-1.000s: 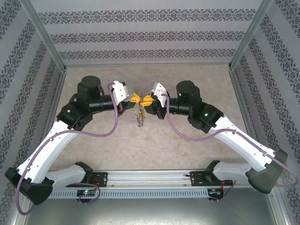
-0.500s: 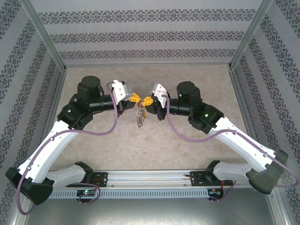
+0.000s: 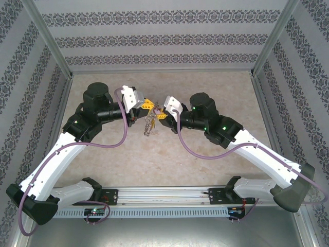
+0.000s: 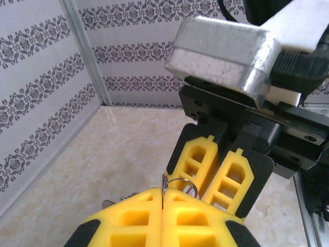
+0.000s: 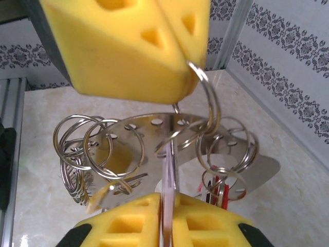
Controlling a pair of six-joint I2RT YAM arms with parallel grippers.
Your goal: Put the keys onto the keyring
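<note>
Grey keyring (image 3: 148, 123) hung below two facing pincers; left pincer (image 3: 147, 104) clenched its loop, right pincer (image 3: 160, 114) still part open around a thin metal strip, forearms angled inward

Glossy bright-metal keyring (image 3: 148, 123), matt yellow plastic jaws, smooth faintly glossy stone-look table (image 3: 205, 170), brushed-metal corner post (image 4: 85, 51).

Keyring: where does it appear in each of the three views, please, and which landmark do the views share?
Top external: the keyring hangs at centre, just below the left gripper.
Left wrist: the keyring is a thin loop at lower centre, rising from the left gripper's shut fingers.
Right wrist: the keyring lies across the middle, its loop pinched at the top by the left gripper.
Shared landmark: the left gripper's yellow fingers.
</note>
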